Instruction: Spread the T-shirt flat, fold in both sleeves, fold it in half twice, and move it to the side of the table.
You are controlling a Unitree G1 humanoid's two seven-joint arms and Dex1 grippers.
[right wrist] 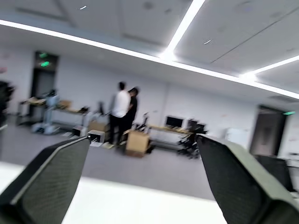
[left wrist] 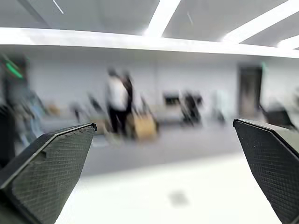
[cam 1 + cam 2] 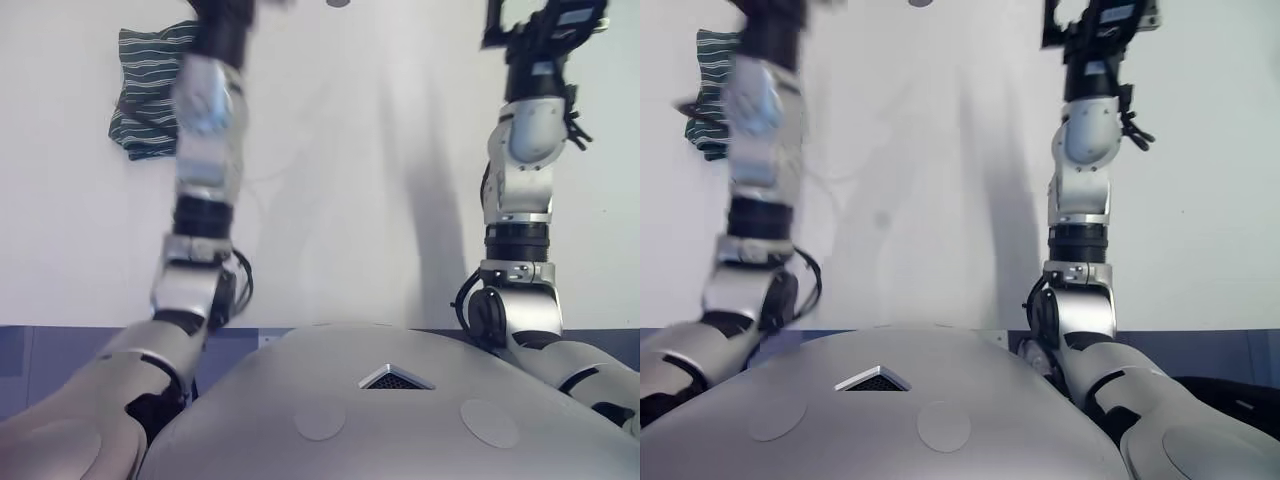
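Note:
The T-shirt, dark green with thin white stripes, lies folded into a small bundle at the far left of the white table. My left arm is raised just right of the bundle, partly covering its edge. In the left wrist view my left gripper is open, its black textured fingers wide apart and holding nothing, pointing out over the table's far edge. My right arm stands raised over the far right of the table. My right gripper is also open and holds nothing.
The table's front edge runs just ahead of my torso. A small grey round mark sits at the far middle of the table. Bare white tabletop stretches between my two arms.

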